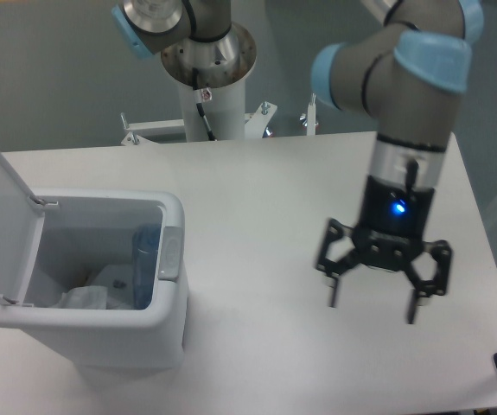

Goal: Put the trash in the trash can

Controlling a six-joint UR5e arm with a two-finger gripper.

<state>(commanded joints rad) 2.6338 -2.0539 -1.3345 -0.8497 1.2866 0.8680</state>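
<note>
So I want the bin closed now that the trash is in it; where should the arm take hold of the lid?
Probably the lid's free top edge, coming from above. It stands open and nearly upright on the left side of the bin, hinged at the rim, so that edge is thin enough for the jaws to straddle and would swing right over the opening. The gripper is open and empty over the table.

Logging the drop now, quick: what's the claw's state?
Claw: open, holding nothing, over the table, away from the trash can.
</note>
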